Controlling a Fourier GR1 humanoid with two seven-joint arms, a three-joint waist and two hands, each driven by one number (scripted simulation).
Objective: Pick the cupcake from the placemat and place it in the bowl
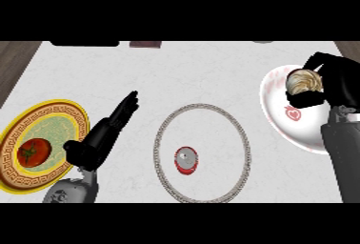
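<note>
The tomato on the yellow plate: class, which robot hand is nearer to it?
Left. The left robot hand is just right of the tomato; the right robot hand is far across, over the white bowl.

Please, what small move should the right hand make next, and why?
Probably it should lower a little and open its fingers. The right robot hand is curled round the cupcake and holds it over the white bowl, far from the round placemat. So the carrying looks done, and only the release is left. Whether the cupcake already touches the bowl cannot be told.
</note>
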